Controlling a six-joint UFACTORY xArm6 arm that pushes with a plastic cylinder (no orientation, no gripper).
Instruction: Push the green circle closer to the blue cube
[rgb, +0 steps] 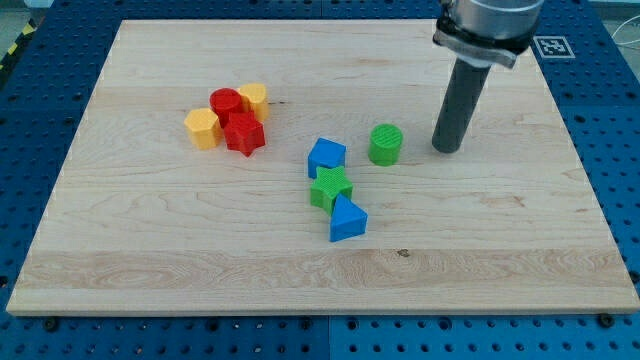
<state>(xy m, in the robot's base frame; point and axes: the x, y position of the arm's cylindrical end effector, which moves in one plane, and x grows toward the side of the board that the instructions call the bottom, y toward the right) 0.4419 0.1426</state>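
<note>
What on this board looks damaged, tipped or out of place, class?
Nothing stands out. The green circle stands upright beside the blue cube, apart from it. My tip rests on the wooden board at the circle's right, not touching.

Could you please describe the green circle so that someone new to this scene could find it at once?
Start at the dark rod coming down at the view's upper right; my tip rests on the wooden board. Just to its left, apart from it, stands the green circle. It is a round upright cylinder, unlike the green star wedged between the blue cube and the blue triangle.
</note>
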